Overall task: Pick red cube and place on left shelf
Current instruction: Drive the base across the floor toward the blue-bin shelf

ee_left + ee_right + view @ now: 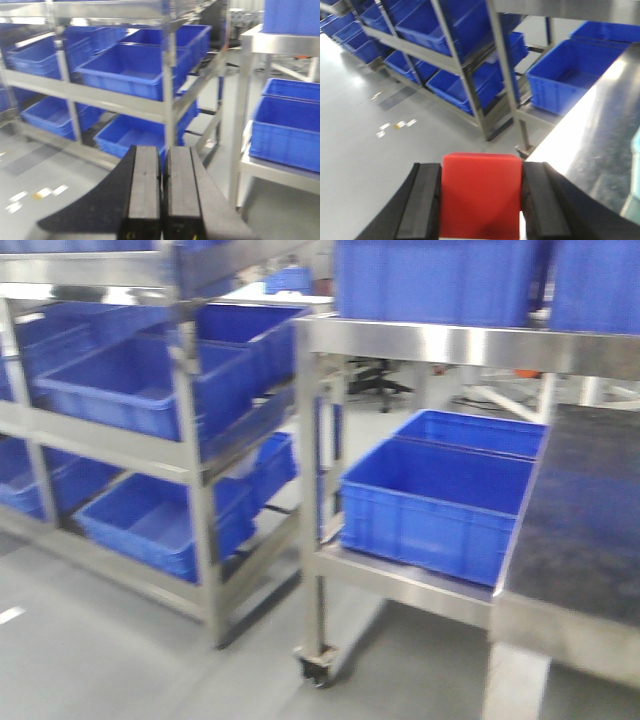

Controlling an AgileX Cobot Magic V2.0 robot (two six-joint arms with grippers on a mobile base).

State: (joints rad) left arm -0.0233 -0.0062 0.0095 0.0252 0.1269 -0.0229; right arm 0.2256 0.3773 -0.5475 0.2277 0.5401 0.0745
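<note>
Racking at left: the left shelf carries blue crates. Left gripper has its pads pressed together, holding nothing. Right gripper is clamped on the red cube, grey floor behind it, steel tabletop just right.

We are seeing the left arm's jaws as two flat, dark grey rubbery pads with squared tips, each sitting on a matte black backing that is flaring outward below. Faint yellowish specks are showing at their base. The right arm's jaws are showing the same dark grey pads, backed by black, round-shouldered fingers.
</note>
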